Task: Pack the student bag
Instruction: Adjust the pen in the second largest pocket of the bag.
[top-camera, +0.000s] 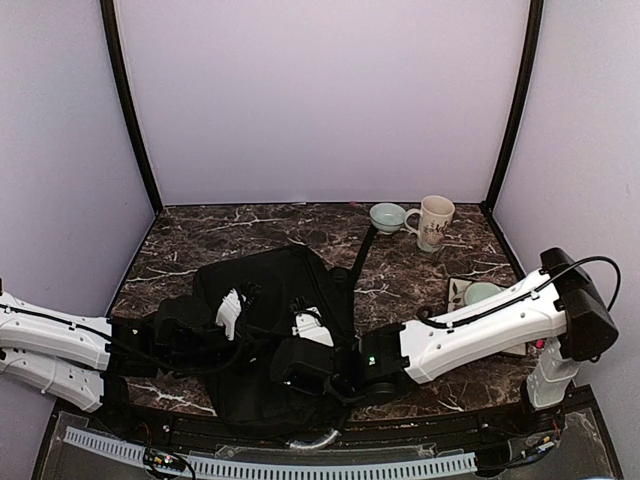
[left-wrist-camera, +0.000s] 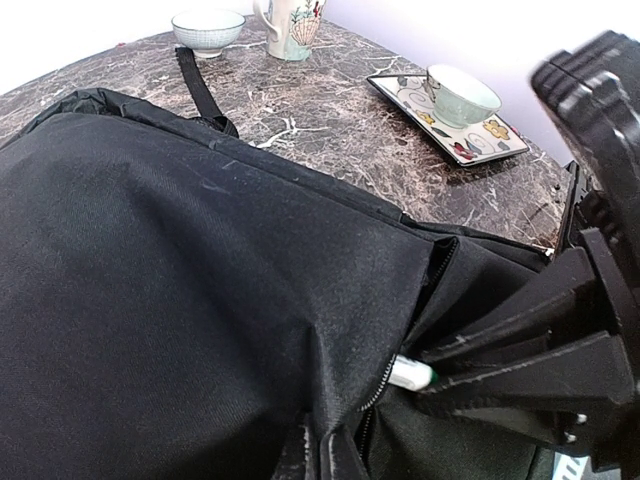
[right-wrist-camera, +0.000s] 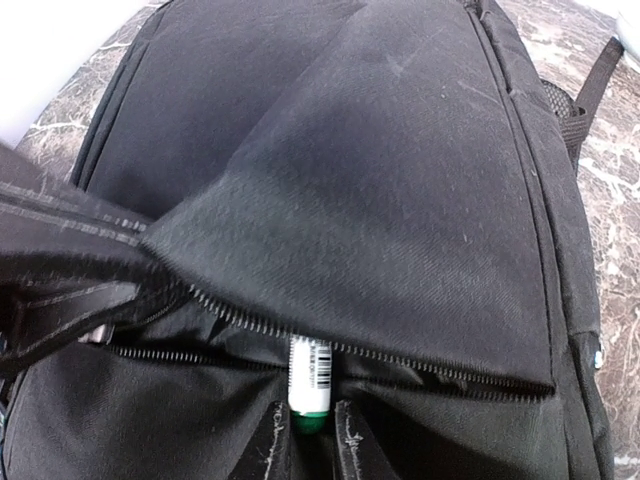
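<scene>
From the overhead view, the student bag (top-camera: 270, 290) lies flat on the dark marbled worktop (top-camera: 200, 235), left of centre and close to the near edge. It sits between my two arms, and its strap (top-camera: 362, 250) trails toward the back right.

My left gripper (left-wrist-camera: 322, 452) is pinched together on the bag's own fabric, right at the edge of the zipper (right-wrist-camera: 400, 360). It holds the top flap up, so the zipped mouth gapes into a dark slot. On the right wrist camera I see that same gripper as the black shape at the left of the frame, with the flap tented up from it.

My right gripper (right-wrist-camera: 312, 438) sits at the mouth of that slot, clamped on a marker (right-wrist-camera: 308, 375). The marker has a white barrel with a barcode label and a green end. The green end sits between the fingertips, and the white end points into the opening and crosses the zipper teeth. Most of the barrel I can see is outside the bag; how far the tip reaches inside I cannot tell.

At the back of the worktop, right of centre, well apart from the bag, a pale bowl (top-camera: 387, 216) stands just beside a decorated mug (top-camera: 432, 222). Nearer my right arm, a small pale cup (left-wrist-camera: 462, 95) stands on a patterned square plate (left-wrist-camera: 480, 145).
</scene>
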